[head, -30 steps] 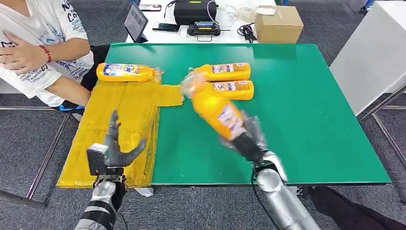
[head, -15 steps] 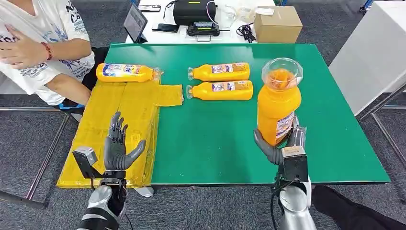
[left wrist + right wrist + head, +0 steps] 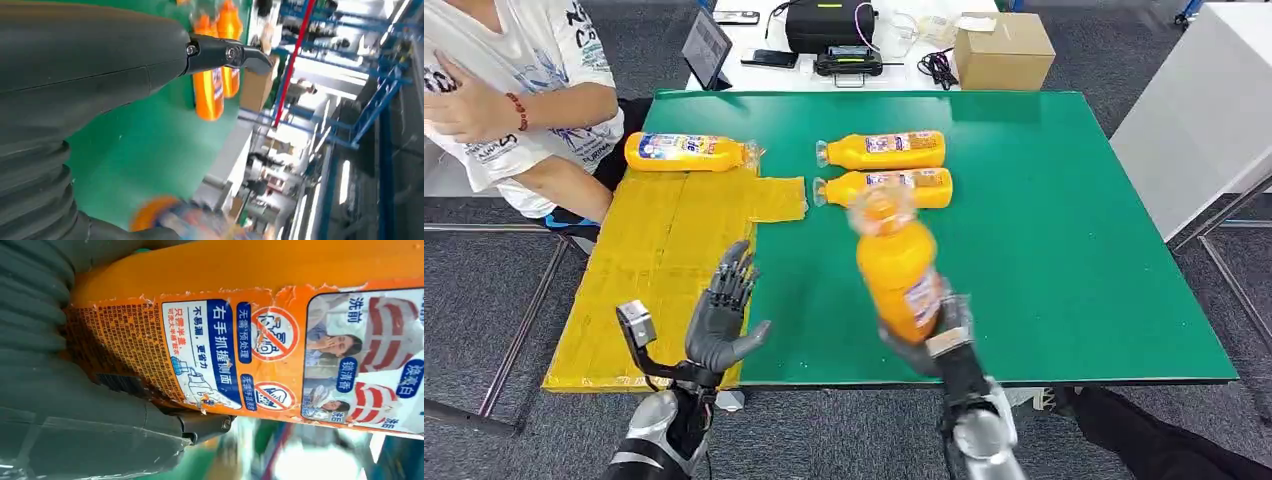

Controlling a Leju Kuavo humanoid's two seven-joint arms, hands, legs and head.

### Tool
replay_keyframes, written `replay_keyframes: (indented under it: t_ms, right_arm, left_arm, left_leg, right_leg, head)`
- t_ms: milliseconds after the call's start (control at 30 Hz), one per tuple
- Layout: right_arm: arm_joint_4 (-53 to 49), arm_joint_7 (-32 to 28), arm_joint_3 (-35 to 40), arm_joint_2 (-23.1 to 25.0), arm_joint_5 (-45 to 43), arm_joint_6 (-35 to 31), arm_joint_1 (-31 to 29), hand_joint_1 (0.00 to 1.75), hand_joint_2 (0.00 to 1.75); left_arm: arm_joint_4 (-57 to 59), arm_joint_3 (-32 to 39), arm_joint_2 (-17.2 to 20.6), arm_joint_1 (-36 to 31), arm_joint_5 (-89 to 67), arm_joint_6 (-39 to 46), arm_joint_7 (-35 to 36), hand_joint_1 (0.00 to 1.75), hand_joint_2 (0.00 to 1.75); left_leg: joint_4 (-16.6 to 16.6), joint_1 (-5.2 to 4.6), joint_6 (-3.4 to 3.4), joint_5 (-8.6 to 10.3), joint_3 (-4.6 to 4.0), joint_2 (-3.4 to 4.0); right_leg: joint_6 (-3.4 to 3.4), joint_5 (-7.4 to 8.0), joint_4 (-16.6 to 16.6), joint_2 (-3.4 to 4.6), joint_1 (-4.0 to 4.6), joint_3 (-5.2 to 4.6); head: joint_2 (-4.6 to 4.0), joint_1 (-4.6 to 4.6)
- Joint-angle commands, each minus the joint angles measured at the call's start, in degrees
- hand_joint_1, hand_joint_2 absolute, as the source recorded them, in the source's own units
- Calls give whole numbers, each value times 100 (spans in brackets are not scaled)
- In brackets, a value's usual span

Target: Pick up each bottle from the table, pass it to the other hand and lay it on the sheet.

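Right robot hand (image 3: 934, 335) grips an orange bottle (image 3: 898, 265) upright above the green counter (image 3: 1064, 250).
Left robot hand (image 3: 722, 318), at 9 o'clock of it, spreads empty fingers beside the yellow sheet (image 3: 664, 260).

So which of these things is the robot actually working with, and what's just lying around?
Part of the job:
held bottle in right hand
left hand, open
yellow sheet
bottle on the sheet
two bottles on the table

Just lying about:
cardboard box
black case
tablet

Readable text: held bottle's label only

Label (image 3: 280, 357) on the orange bottle (image 3: 250, 270) in the right hand (image 3: 939, 335): Chinese print, "右手抓握侧面", "无需预处理", "洗前"; two red prohibition signs. Other bottles' labels too small to read.
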Motion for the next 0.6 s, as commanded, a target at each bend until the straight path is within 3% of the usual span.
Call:
replay_keyframes:
  t_ms: [33, 267, 600]
  right_arm:
    - [2170, -94, 1104, 383, -95, 129, -692, 175, 175]
    - [2166, -92, 1188, 382, -214, 256, -726, 175, 175]
    - [1967, -166, 942, 403, -554, 311, -725, 175, 175]
  left_arm:
    - [231, -533, 165, -196, -184, 31, -53, 0, 175]
    - [234, -512, 152, -174, -171, -31, -69, 0, 175]
    - [63, -616, 137, -42, 60, -368, 39, 0, 175]
  left_leg:
    - [-7, 8, -6, -6, 23, 15]
    - [-2, 12, -10, -23, 58, 16]
    - [-3, 6, -7, -13, 33, 10]
  right_leg:
    - [-9, -1, -8, 13, 8, 19]
    - [-15, -17, -7, 12, 12, 56]
    - [-10, -10, -4, 8, 7, 31]
  head:
    - [0, 2]
    - [0, 2]
    - [0, 0]
